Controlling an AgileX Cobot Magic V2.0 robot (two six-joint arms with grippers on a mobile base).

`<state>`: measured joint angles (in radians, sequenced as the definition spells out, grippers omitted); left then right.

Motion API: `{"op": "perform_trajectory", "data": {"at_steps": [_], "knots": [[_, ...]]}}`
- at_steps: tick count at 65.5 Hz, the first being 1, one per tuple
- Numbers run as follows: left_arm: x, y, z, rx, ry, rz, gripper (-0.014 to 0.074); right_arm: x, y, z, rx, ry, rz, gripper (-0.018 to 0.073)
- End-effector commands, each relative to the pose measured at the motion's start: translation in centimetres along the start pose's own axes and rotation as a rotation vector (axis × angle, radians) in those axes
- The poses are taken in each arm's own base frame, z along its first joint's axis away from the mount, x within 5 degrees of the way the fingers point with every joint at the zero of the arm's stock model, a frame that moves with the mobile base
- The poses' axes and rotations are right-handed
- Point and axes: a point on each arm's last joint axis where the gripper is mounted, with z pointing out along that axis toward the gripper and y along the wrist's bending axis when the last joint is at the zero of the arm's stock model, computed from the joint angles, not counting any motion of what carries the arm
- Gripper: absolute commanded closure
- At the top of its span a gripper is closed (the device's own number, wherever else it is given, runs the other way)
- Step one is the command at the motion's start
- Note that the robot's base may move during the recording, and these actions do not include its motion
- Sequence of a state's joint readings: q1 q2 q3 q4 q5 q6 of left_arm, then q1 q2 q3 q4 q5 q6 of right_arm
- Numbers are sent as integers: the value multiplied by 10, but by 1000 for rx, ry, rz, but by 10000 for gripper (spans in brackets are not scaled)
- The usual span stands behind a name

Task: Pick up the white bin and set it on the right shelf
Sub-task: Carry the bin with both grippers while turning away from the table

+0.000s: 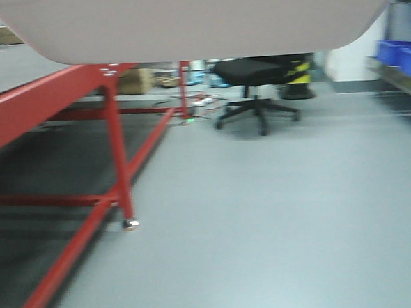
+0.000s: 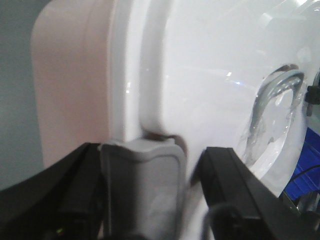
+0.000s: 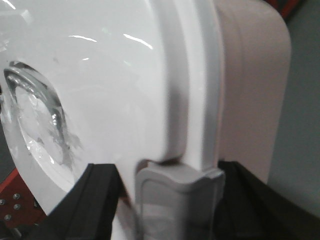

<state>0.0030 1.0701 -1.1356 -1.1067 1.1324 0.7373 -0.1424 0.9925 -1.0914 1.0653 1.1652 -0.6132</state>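
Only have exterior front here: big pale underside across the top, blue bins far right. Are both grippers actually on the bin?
Observer: Looks so. In the left wrist view the left gripper straddles a grey latch on the rim of the white bin.
Operator: Right side?
Observer: Same there. The right gripper straddles a second grey latch.
Operator: Lid on?
Observer: Yes, the glossy lid sits on the tub, with a clear curved piece set into it.
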Motion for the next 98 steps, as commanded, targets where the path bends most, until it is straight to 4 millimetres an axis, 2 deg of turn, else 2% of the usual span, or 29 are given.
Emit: {"op": "perform_trajectory", "data": {"at_steps": [1,98], "knots": [[-7,-40,-10,292,-28,-13,336,-9,36,-10,-258,-63,18,147],[-7,-40,-10,292,-28,-13,336,-9,36,-10,-258,-63,18,147]]}}
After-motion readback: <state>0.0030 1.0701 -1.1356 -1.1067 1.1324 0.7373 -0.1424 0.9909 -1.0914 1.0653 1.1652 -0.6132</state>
